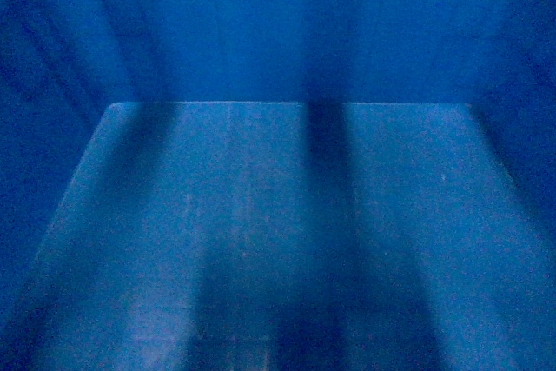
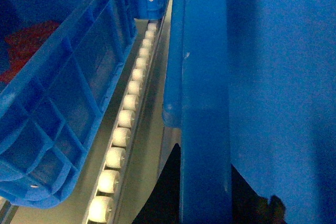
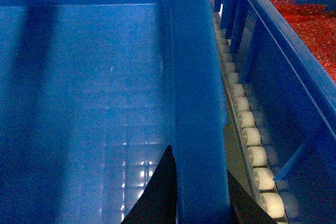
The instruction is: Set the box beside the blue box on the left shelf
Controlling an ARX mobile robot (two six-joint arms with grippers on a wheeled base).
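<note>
on the far left, in the left wrist view, a neighbouring blue crate with ribbed walls sits on the shelf, something red inside it. just right of it runs a row of white rollers along the shelf's track, and right of that stands the thick left rim of the box, with the left gripper straddling it: dark fingers show on either side of the wall at the bottom edge, so it appears clamped on the rim, though the fingertips are mostly hidden.

the head view is filled by the inside of the box, its floor and far wall, so the box is held up close in front of the robot, between both arms.

in the right wrist view, the box's right wall runs away from the camera, the right gripper with dark fingers on both sides of it, seemingly closed on it. right of it lies another roller track, then a second blue crate holding red contents.

the box's side walls run parallel to both tracks, each arm on its own side. my guess is it slots forward into the gap between the two crates, narrow clearances both ways.
</note>
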